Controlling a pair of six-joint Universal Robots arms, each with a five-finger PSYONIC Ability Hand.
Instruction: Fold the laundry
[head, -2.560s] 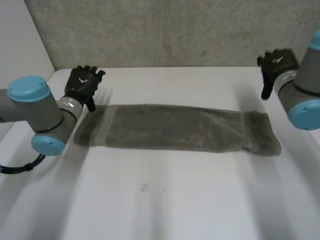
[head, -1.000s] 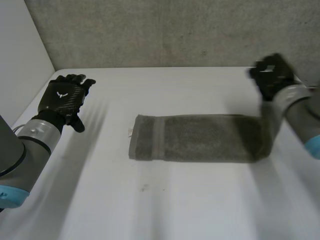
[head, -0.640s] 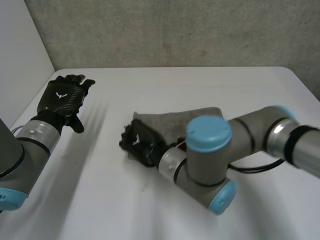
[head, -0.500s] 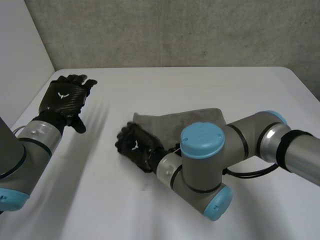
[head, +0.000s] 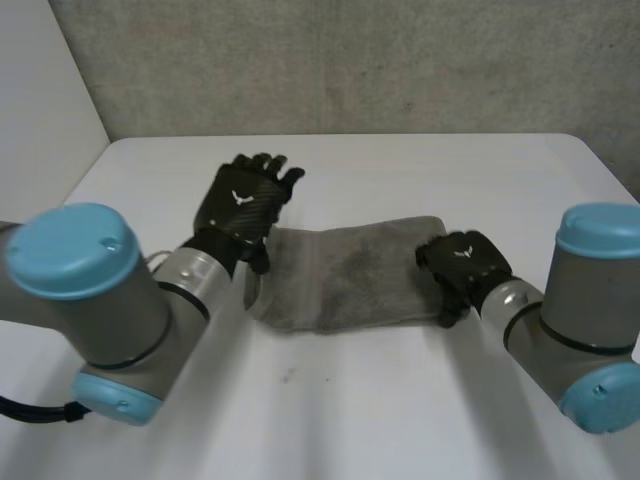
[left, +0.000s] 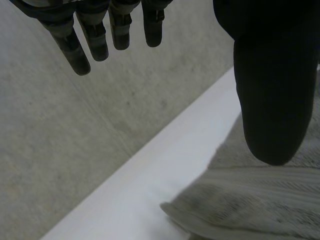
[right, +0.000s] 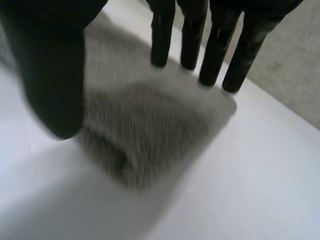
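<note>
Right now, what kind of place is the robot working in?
Probably a lab or test workspace, not a home: a bare white table, a rough grey concrete-looking wall right behind it, and one grey towel laid out for folding.

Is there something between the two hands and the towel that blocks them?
Nothing visible does. The left hand is open at one end of the towel, and the right hand is open at the other end.
</note>
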